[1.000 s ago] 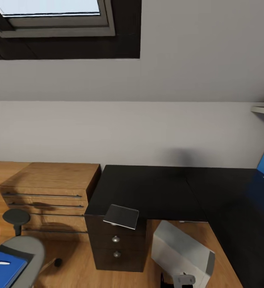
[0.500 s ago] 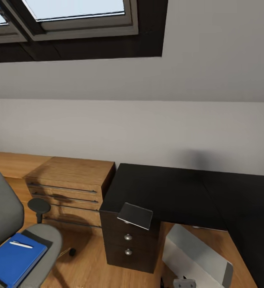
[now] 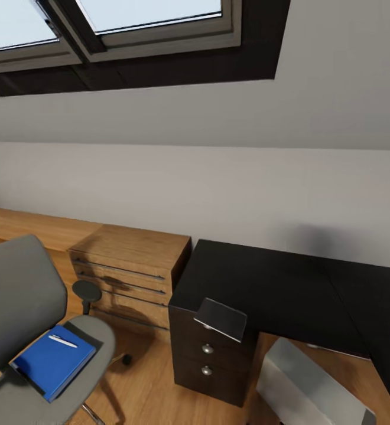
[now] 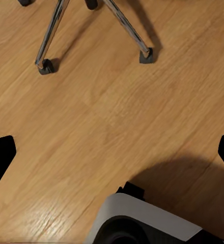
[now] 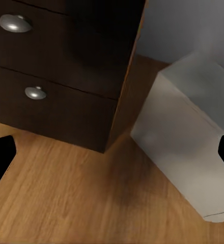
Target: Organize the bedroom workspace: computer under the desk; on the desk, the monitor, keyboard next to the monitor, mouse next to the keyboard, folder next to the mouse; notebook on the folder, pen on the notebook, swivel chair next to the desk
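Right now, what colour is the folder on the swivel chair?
Bright blue; the folder shows best in the head view.

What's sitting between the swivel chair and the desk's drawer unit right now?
In the head view, bare wood floor separates the swivel chair from the drawer unit; the light-wood cabinet stands behind that gap, against the desk.

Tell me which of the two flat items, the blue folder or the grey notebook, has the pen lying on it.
The blue folder on the swivel chair seat carries the white pen; the grey notebook on the desk corner is bare.
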Robot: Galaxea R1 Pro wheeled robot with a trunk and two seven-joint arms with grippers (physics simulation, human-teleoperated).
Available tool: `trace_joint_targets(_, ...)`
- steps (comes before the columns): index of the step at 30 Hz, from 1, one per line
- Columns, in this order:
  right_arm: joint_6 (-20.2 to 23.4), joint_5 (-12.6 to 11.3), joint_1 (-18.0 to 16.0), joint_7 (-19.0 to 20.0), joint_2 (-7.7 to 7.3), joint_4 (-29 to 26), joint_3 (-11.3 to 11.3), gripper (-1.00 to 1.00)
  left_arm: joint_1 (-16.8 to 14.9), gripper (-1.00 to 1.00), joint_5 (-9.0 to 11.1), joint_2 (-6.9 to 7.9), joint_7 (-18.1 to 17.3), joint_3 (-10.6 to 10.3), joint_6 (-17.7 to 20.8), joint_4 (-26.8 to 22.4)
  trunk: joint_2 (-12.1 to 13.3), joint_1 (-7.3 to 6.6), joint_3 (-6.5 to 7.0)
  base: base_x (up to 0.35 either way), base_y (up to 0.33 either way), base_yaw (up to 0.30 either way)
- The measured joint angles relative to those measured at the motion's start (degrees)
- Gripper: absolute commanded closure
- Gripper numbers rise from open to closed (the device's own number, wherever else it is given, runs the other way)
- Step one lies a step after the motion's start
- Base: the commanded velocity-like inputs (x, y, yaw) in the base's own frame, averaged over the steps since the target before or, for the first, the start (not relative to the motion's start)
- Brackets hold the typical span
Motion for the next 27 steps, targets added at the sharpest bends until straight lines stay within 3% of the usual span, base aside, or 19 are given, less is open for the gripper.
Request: trace_joint_targets(27, -0.6, 0.1, 0.0, 0.0, 0.01, 1.0, 0.0, -1.00, 0.0, -1.00, -0.2, 0.14, -0.1, 0.0, -0.2, 0.2, 0.0, 0.00, -1.00, 0.000, 0.000, 0.256)
